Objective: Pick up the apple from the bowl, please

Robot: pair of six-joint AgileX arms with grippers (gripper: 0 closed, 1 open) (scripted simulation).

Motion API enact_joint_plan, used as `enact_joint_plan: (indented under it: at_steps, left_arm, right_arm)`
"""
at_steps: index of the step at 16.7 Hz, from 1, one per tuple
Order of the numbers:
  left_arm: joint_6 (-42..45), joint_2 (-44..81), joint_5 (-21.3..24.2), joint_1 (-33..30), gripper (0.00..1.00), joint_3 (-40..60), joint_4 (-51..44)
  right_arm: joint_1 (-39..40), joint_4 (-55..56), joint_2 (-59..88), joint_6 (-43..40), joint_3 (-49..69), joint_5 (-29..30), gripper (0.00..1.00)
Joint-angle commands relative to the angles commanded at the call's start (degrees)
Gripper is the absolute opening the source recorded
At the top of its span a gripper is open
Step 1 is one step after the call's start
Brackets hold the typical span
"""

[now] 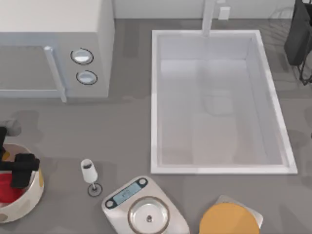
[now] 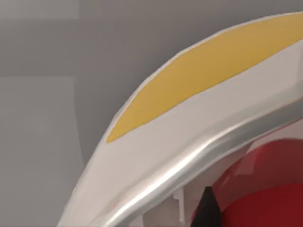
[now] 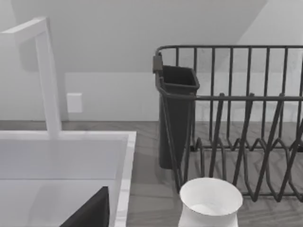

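At the near left corner of the counter (image 1: 122,141), the left gripper (image 1: 18,170) reaches down over the bowl (image 1: 35,195), a wide cream-white bowl with yellow-orange spots on its outer wall. The apple (image 1: 9,187) lies inside the bowl, a patch of bright red showing beneath the dark gripper body. In the left wrist view the bowl's glossy rim (image 2: 189,142) curves close by, the apple (image 2: 270,189) sits just inside it, and a dark fingertip (image 2: 207,208) points down right beside the fruit. How far apart the fingers stand, and whether they have hold of the apple, cannot be told.

The step in hand looks like the reach into the bowl for the grasp. The next move calls for the fingers to bracket the rounded fruit on both sides without catching the rim, close, then lift straight up.

The right arm (image 1: 300,36) is parked at the far right by the dish rack (image 3: 246,123), its fingers likewise not readable.
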Motion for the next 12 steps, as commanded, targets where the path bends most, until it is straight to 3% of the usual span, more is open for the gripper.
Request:
enact_joint_plan:
  at_steps: [1, 6, 12]
  left_arm:
    - [0.71, -8.13, 0.49, -0.24, 0.0, 0.79, -5.62]
    - [0.64, -7.69, 0.49, -0.33, 0.0, 7.2, -12.08]
    - [0.32, -8.33, 0.48, -0.65, 0.0, 30.64, -37.52]
  right_arm:
    - [0.0, 0.0, 0.0, 0.0, 0.0, 0.0, 1.0]
    - [0.0, 0.0, 0.0, 0.0, 0.0, 0.0, 1.0]
    - [0.0, 0.0, 0.0, 0.0, 0.0, 0.0, 1.0]
